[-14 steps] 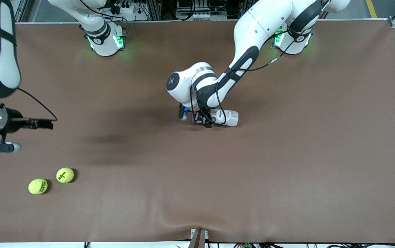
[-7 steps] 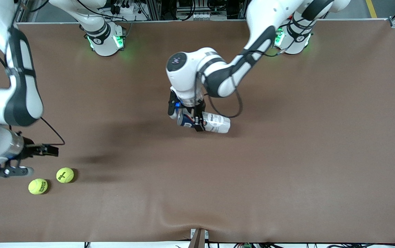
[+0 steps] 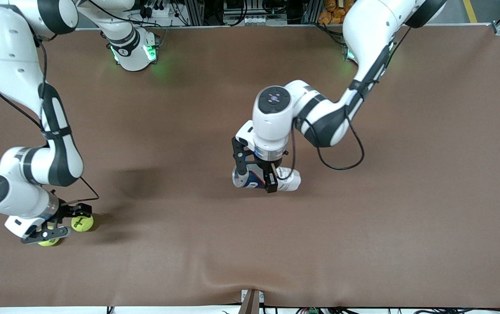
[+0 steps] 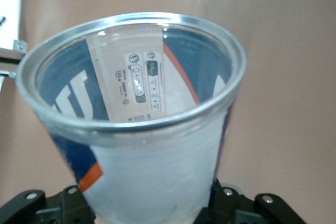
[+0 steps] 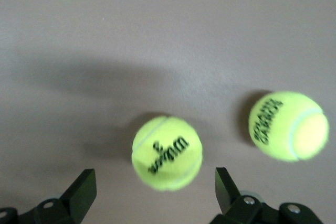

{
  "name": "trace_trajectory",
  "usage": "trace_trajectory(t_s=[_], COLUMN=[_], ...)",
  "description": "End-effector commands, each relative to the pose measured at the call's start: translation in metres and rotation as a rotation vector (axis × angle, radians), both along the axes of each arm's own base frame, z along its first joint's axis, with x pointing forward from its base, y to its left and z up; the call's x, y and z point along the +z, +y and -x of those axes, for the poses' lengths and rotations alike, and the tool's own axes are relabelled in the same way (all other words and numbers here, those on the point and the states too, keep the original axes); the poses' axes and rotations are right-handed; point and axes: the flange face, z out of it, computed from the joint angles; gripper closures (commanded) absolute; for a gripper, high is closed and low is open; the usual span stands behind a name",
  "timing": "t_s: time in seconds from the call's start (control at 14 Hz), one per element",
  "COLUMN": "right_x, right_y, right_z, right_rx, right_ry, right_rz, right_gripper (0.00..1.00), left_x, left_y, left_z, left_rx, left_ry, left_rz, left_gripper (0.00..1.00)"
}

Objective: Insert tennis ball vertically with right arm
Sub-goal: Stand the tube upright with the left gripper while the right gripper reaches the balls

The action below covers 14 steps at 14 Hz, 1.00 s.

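high front camera overlooks the table (image 3: 363,244); wrist cameras look close

Two yellow-green tennis balls (image 3: 82,222) (image 3: 49,241) lying side by side on brown counter (image 3: 363,218), lower left of front view; clear can (image 3: 267,179) held mid-frame.

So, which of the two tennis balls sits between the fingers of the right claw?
The Wilson-printed ball, the one farther from the front camera. It lies centered between the open right claw. The other ball lies outside the fingers.

"Wilson" on tennis ball (image 5: 167,153)
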Motion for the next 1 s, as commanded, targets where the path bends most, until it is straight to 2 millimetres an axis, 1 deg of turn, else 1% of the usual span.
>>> trace_trajectory(t_s=[0.0,0.07,0.14,0.21,0.43,0.57,0.71,0.78,0.86,0.93], right_x=[-0.006,-0.014,-0.022,-0.031,-0.041,-0.049,-0.05,-0.053,-0.056,-0.056], right_y=[-0.005,-0.006,-0.011,-0.013,-0.013,-0.012,-0.011,-0.009,-0.011,-0.009], right_z=[-0.004,-0.003,-0.001,0.001,0.001,0.001,0.0,0.0,0.001,0.0], right_rx=[0.026,0.027,0.017,0.012,-0.005,-0.005,-0.016,-0.03,-0.055,-0.073], right_ry=[-0.006,0.005,0.015,0.026,0.029,0.022,0.02,0.022,0.023,0.021], right_rz=[0.009,0.009,0.006,0.003,-0.006,-0.006,-0.007,-0.007,-0.007,-0.011], right_gripper=[0.0,0.0,0.0,0.0,0.0,0.0,0.0,0.18,0.38,0.52], left_x=[0.008,0.01,0.006,0.002,-0.007,-0.024,-0.054,-0.075,-0.09,-0.104], left_y=[-0.004,-0.006,-0.008,-0.013,-0.02,-0.024,-0.027,-0.024,-0.021,-0.019], left_z=[-0.004,-0.008,-0.015,-0.016,-0.015,-0.014,-0.006,-0.004,-0.003,-0.001], left_rx=[0.025,0.022,0.018,0.019,0.05,0.082,0.123,0.148,0.167,0.186], left_ry=[-0.041,-0.083,-0.147,-0.187,-0.195,-0.198,-0.222,-0.253,-0.274,-0.28], left_rz=[0.121,0.165,0.252,0.328,0.436,0.513,0.635,0.694,0.732,0.756], left_gripper=[0.28,0.28,0.28,0.29,0.29,0.29,0.29,0.29,0.29,0.29])
